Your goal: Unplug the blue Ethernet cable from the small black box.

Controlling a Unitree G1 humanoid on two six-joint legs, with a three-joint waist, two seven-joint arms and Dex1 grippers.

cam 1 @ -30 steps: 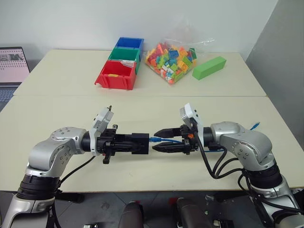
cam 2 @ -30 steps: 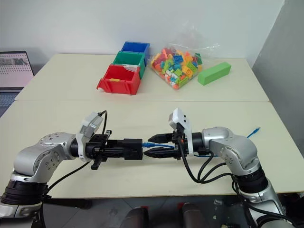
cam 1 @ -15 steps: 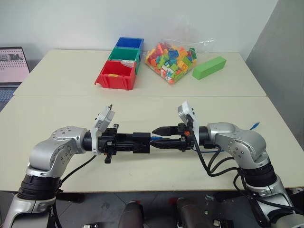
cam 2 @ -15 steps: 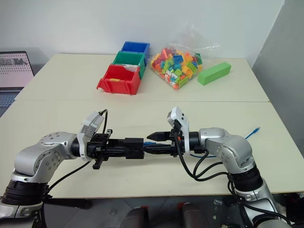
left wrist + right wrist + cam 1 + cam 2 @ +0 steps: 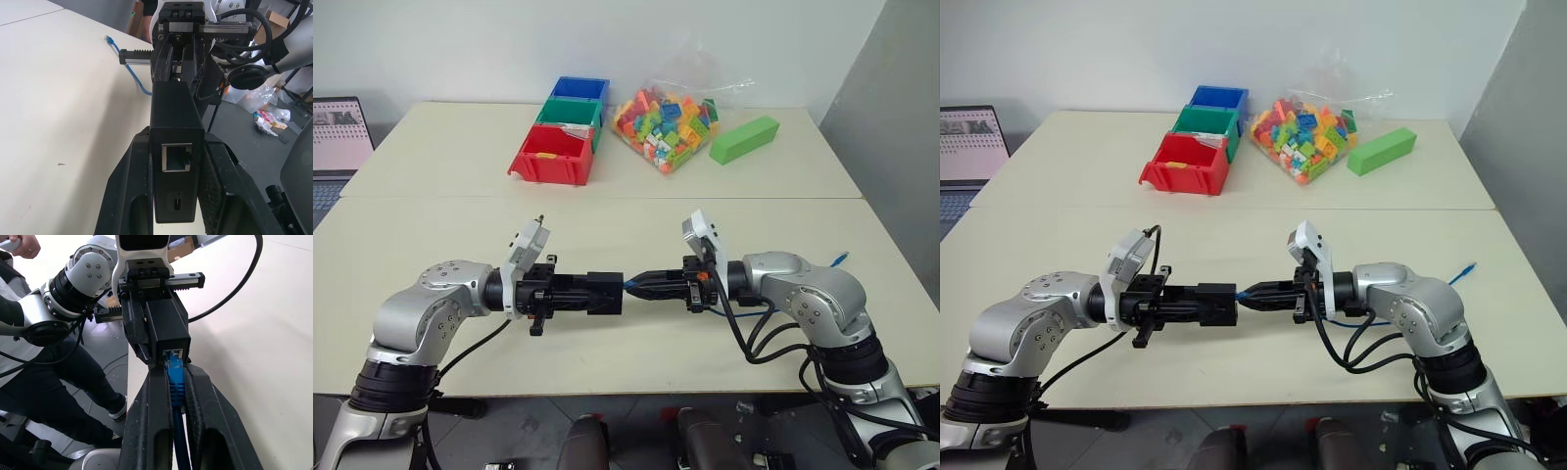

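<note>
1. My left gripper (image 5: 607,293) is clamped on the small black box (image 5: 604,293), holding it in the air above the near part of the table (image 5: 607,211), with the fingers (image 5: 128,191) pressed against its two sides.
2. In the left wrist view the box's near face shows an unused network socket and a small slot below it.
3. My right gripper (image 5: 636,286) points at the box from the opposite side, its jaws pinched narrow around the blue Ethernet cable (image 5: 175,377) just behind the plug.
4. The right wrist view shows that plug seated in the box's port, the fingers (image 5: 146,431) lying along either side of the cord.
5. The cable trails back along my right arm; its far plug end lies on the table near the right edge.
6. Well beyond, I see red, green and blue bins (image 5: 553,155) in a row, a bag of coloured bricks (image 5: 666,122) beside them, and a green block (image 5: 744,139) to the right.
7. A laptop (image 5: 337,137) sits at the far left.
</note>
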